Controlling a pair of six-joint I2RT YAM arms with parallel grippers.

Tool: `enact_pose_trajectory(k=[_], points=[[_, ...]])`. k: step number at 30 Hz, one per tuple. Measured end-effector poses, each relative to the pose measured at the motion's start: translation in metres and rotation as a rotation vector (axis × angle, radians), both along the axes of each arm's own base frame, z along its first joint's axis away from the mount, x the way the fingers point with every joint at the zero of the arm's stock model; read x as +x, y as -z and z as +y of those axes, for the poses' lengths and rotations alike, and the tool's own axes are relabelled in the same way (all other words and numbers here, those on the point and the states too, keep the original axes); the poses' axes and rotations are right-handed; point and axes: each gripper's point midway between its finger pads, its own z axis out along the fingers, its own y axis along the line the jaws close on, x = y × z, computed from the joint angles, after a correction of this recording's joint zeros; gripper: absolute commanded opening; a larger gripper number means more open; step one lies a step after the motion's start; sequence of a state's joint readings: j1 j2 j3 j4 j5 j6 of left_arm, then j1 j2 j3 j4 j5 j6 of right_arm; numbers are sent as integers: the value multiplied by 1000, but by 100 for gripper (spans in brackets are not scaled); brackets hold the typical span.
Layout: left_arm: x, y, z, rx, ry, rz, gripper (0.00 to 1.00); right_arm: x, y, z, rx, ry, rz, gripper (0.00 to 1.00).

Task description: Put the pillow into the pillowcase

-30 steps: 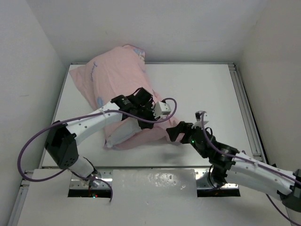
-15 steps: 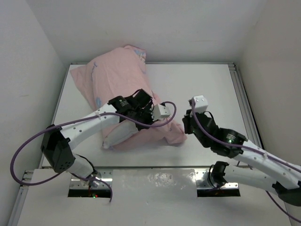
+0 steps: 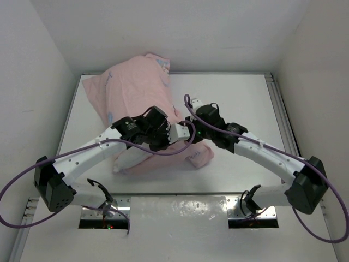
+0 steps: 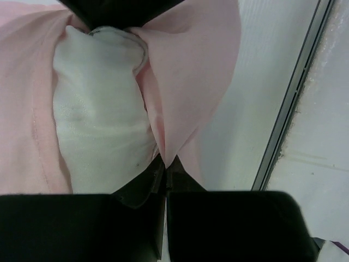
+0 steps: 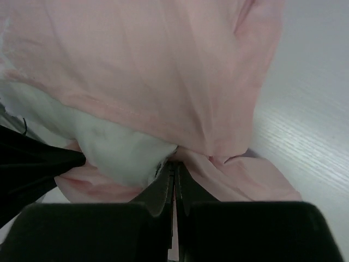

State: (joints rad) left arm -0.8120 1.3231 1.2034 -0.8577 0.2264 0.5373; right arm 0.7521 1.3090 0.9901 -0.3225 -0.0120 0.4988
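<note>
The pillowcase [image 3: 136, 87] lies pale pink side out at the back left of the table, bulging with the pillow inside. White pillow [image 3: 124, 159] shows at its open near end. My left gripper [image 3: 175, 141] is shut on a fold of the pillowcase [image 4: 191, 65] edge, with the bare pillow [image 4: 98, 120] just left of its tips [image 4: 165, 162]. Straight ahead of it, my right gripper [image 4: 120, 8] holds the same opening. In the right wrist view, my right gripper [image 5: 174, 165] is shut on the pillowcase [image 5: 163, 65] rim, where the pillow [image 5: 114, 147] corner meets it.
A metal rail [image 3: 275, 103] borders the white table [image 3: 240, 98] on the right, and another rail [image 4: 292, 98] runs along its near edge. White walls close in on three sides. A loose pink flap [image 3: 200, 155] lies on the table beside the grippers.
My right arm swung from the near right over to the pillowcase opening, and its gripper went from open to shut on the rim. The left gripper kept its grip and shifted slightly left.
</note>
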Motion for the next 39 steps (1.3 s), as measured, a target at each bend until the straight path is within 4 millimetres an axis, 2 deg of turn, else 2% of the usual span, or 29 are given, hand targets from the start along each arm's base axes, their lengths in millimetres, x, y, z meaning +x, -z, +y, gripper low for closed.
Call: enact_pose_trajectory(k=[3,7,8,10,12,13,14,15,16,19,20,22,26,29,30,31,35,39], points=[[-2,4,2,10,0,9,0,1,12,7,64,-18,39,0],[-2,5,2,11,4,10,0,1,11,14,137,-34,46,0],[-3,5,2,10,5,11,0,0,10,14,148,-38,44,8],[-3,5,2,8,7,14,0,-3,8,11,162,-28,37,15],[-3,6,1,5,9,14,0,-9,7,3,171,-16,32,27],[-3,7,1,3,10,15,0,-11,7,-5,177,3,26,35],[-3,8,0,2,9,16,0,-14,7,-12,180,29,28,50],[-3,8,0,2,8,17,0,-16,7,-20,179,56,24,56],[-2,9,-2,-1,8,19,0,-19,5,-31,175,88,13,68],[0,19,-7,6,3,45,0,-21,-8,-52,184,167,-27,80],[1,23,-9,12,1,59,0,-24,-13,-57,193,183,-37,90],[2,33,-14,23,-2,88,0,-28,-20,-63,221,207,-51,98],[9,44,-27,18,-22,129,0,-40,-15,-69,241,231,-32,97],[19,40,-41,-12,-43,130,0,-46,0,-71,242,257,10,76],[23,37,-46,-27,-49,124,0,-47,4,-72,252,268,20,64],[27,35,-50,-40,-55,119,0,-48,8,-72,266,279,26,61],[35,29,-61,-79,-77,108,0,-43,12,-68,345,322,40,58],[36,28,-62,-87,-87,111,0,-32,6,-57,407,336,45,67]])
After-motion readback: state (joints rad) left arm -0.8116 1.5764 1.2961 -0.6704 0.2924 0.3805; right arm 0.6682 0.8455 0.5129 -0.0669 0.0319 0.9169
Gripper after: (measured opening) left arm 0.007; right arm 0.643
